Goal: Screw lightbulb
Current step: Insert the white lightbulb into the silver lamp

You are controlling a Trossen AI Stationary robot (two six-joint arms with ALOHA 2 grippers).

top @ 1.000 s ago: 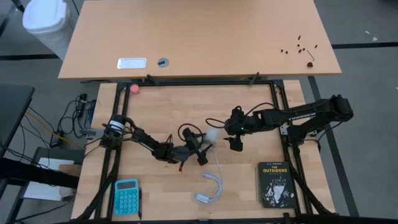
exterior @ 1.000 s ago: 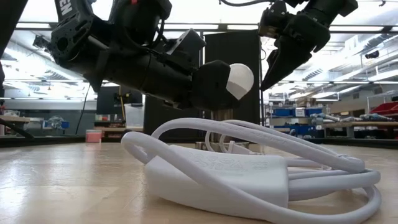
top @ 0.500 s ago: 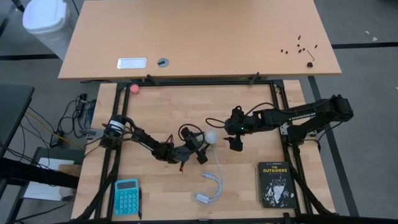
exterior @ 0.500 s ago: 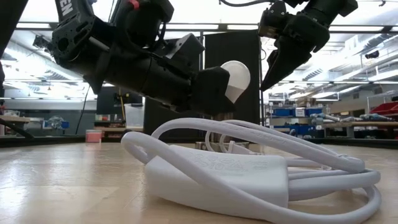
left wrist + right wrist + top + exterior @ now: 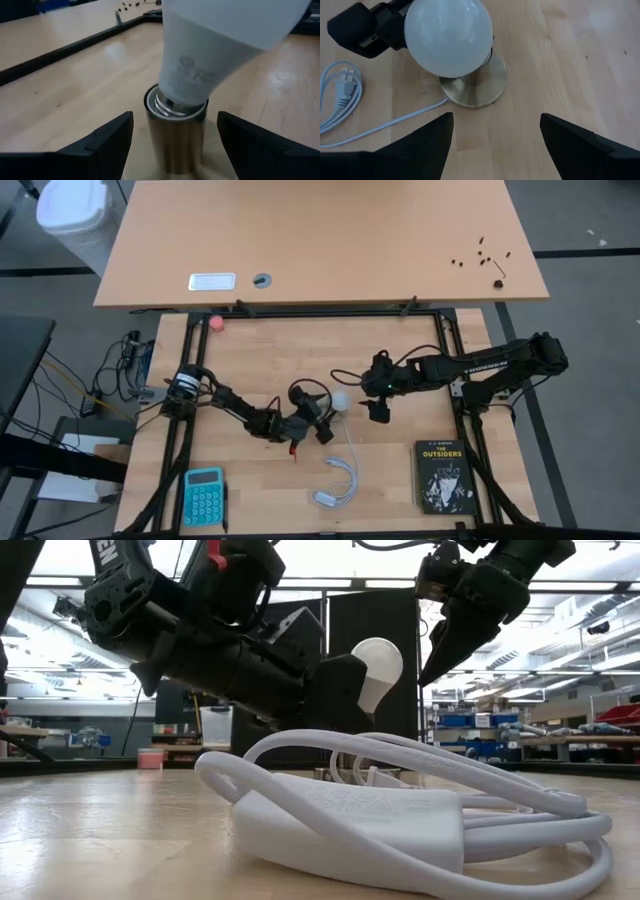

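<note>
At mid-table, the lightbulb (image 5: 220, 45) is seated tilted in a brass socket (image 5: 176, 132); the thread engagement is shown only in the left wrist view. The left gripper (image 5: 172, 145) is spread wide about the socket. The right gripper (image 5: 495, 142) is held open above, gripping nothing. A coiled white cord (image 5: 400, 810) is seen nearest the low view's camera.

Even, bright overhead light noted in high view; shadows soft. Low view backlit by ceiling strips (image 5: 330, 582), arms silhouetted. Lightbulb (image 5: 225, 35) overexposed and blurred in left wrist view.
</note>
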